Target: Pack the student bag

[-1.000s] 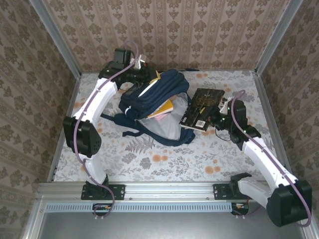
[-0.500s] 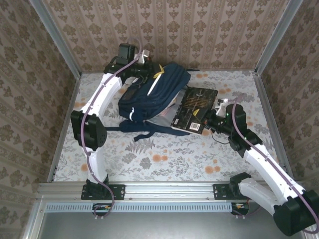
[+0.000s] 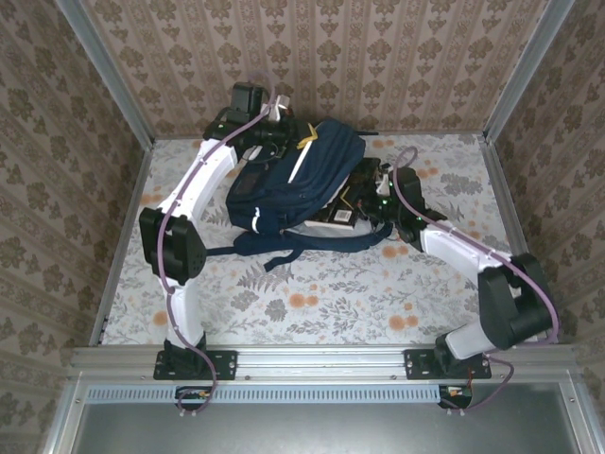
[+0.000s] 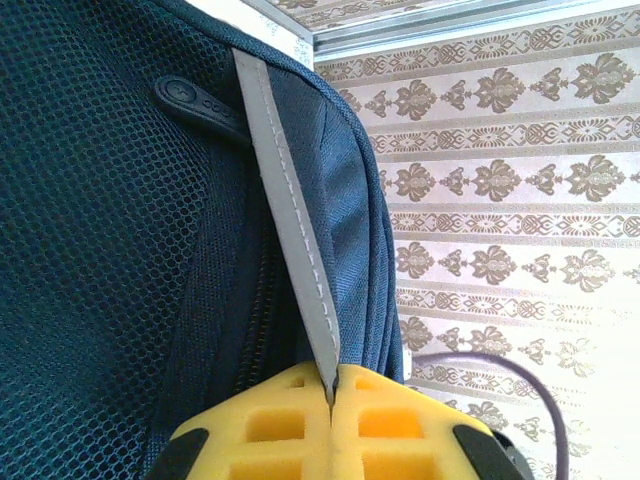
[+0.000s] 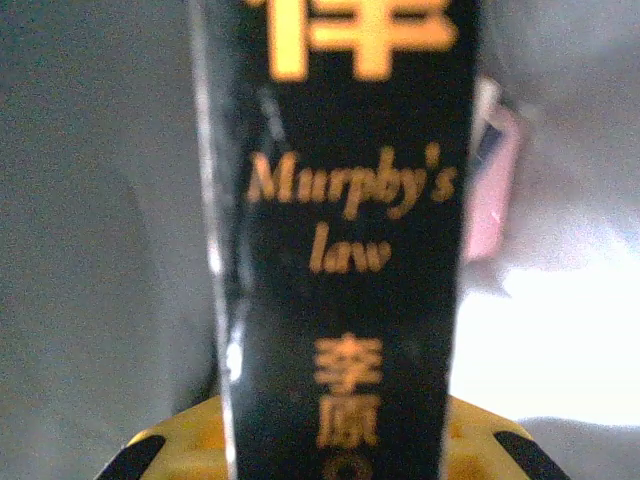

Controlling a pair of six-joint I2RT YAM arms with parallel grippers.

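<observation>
The student bag (image 3: pixel 293 180), a navy backpack, lies in the far middle of the table. My left gripper (image 3: pixel 284 132) is at its top edge, shut on the bag's grey reflective strip (image 4: pixel 290 230), which it pinches between its yellow fingers (image 4: pixel 250 430). The mesh back of the bag (image 4: pixel 110 250) lies to the left of that strip. My right gripper (image 3: pixel 376 194) is shut on a black book (image 3: pixel 345 210) with orange lettering, whose far end is under the bag's flap. In the right wrist view the book (image 5: pixel 340 230) stands inside the grey lining (image 5: pixel 90 250).
A pink item (image 5: pixel 495 190) lies inside the bag beside the book. Dark straps (image 3: pixel 274 248) trail from the bag toward the near side. Metal rails and patterned walls (image 3: pixel 123 104) enclose the floral table (image 3: pixel 312 303).
My right arm has swung left and pushed the black book from the open table into the bag's mouth. My left gripper has moved slightly right and farther back, holding the bag's top up.
</observation>
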